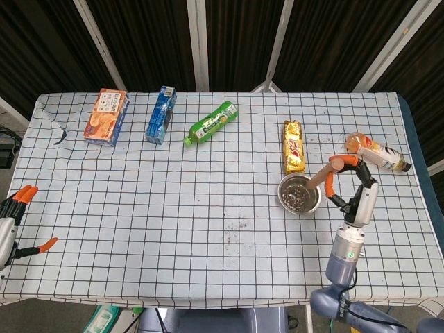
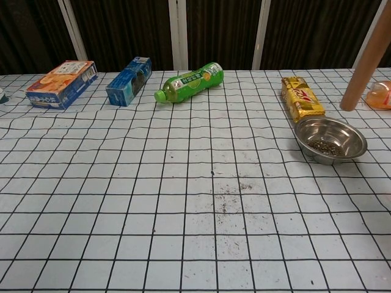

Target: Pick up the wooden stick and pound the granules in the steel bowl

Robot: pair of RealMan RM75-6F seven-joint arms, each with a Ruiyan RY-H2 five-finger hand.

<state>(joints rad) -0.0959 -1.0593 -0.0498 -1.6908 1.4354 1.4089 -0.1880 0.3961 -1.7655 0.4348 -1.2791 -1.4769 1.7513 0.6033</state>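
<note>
Your right hand point(image 1: 350, 182) grips the wooden stick point(image 2: 368, 60) above the steel bowl point(image 1: 299, 194), while your left hand point(image 1: 15, 223) rests with fingers spread, holding nothing.

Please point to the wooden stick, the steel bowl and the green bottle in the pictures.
wooden stick point(image 2: 366, 64), chest view, middle of the shaft.
steel bowl point(image 2: 355, 135), chest view, bare right inner wall.
green bottle point(image 1: 214, 122), head view, label on the body.

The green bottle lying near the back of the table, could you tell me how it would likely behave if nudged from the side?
The green bottle lies on its side, so it would probably roll rather than slide. Its round plastic body looks smooth, so likely somewhat slippery. It looks full, so it may feel fairly heavy for its size, though I cannot be sure.
</note>
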